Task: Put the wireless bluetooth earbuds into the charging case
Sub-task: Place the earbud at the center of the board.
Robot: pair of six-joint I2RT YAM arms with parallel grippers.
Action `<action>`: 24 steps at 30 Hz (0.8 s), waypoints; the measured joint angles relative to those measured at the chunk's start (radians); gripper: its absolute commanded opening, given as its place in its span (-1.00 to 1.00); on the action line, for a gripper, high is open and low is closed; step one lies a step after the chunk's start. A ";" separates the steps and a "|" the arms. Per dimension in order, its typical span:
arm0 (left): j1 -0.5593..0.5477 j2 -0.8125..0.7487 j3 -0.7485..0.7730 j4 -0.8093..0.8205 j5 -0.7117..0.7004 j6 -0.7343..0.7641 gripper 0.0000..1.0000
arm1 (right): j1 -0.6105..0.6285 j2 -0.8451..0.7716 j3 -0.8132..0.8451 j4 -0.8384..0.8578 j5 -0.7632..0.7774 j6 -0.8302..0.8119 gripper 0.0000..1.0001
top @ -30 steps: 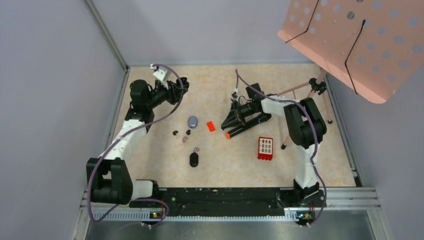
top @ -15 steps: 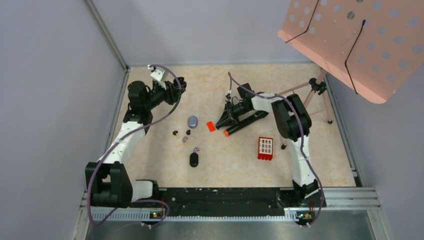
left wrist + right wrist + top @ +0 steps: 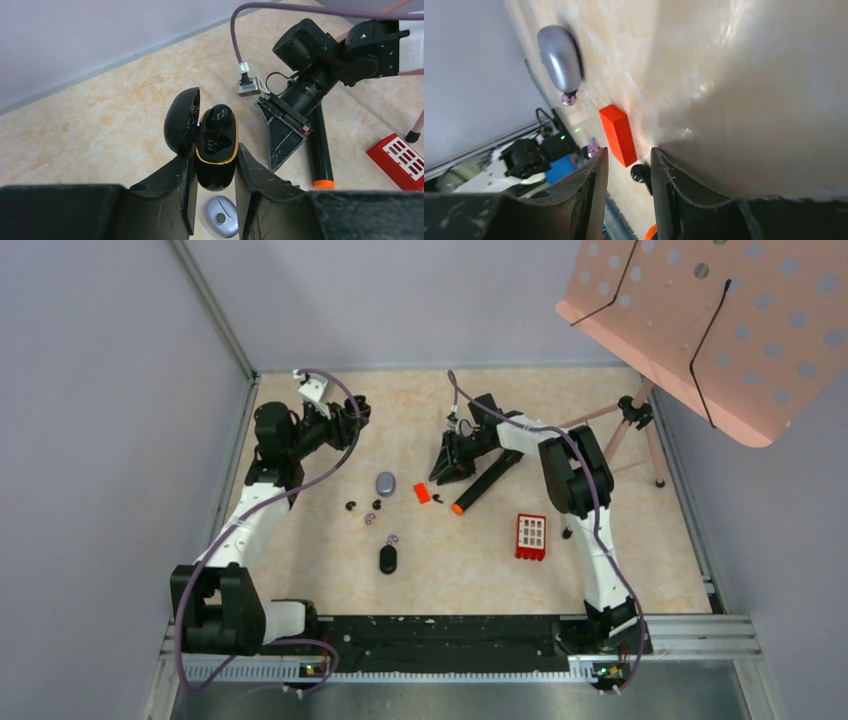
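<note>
Right gripper (image 3: 629, 155) had just cracked open. Half a second before, it was shut and sitting higher and further right. It had since swung down and left, with its tip just behind the red block (image 3: 618, 134). One black bud (image 3: 640, 172) lay on the table (image 3: 330, 570) just beside that block, where there was none a second earlier. My read is that it let go or slipped out, so that bud was on the table, not in the case. The jaws stood part-open with nothing in them.

The orange-tipped marker (image 3: 485, 483) had also pivoted, and its far end sat higher than before, probably nudged by the arm.

Left gripper (image 3: 214, 165) hadn't moved. It was clamped on the charging case (image 3: 216, 145), lid open, held up at far left and well apart from the right arm. The far well looked filled by a black bud and the near well looked empty, though I'm not certain.

The remaining earbuds (image 3: 350, 506) were loose on the table between the arms, near the grey oval pod (image 3: 559, 57) — a couple black, a couple purple. Likely the dropped bud would need a re-grasp before any insertion.

No readable text or brand anywhere. The pod carried a small round emblem that was too small to read, and the red rack (image 3: 531, 536) showed only a white grid.
</note>
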 measured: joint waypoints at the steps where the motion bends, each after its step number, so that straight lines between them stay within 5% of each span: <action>1: 0.000 -0.001 0.000 -0.001 0.000 0.000 -1.00 | -0.002 0.000 0.016 -0.007 0.012 -0.018 -0.28; 8: 0.000 -0.021 0.000 -0.029 0.000 0.012 -1.00 | -0.047 0.000 0.102 -0.057 0.042 -0.243 -0.34; 18: 0.000 -0.082 0.000 -0.064 0.005 0.045 -1.00 | -0.051 0.012 0.358 -0.419 -0.033 -1.030 -0.27; 24: 0.012 -0.102 0.000 -0.110 -0.025 -0.008 -1.00 | 0.014 0.023 0.359 -0.601 0.026 -1.399 -0.27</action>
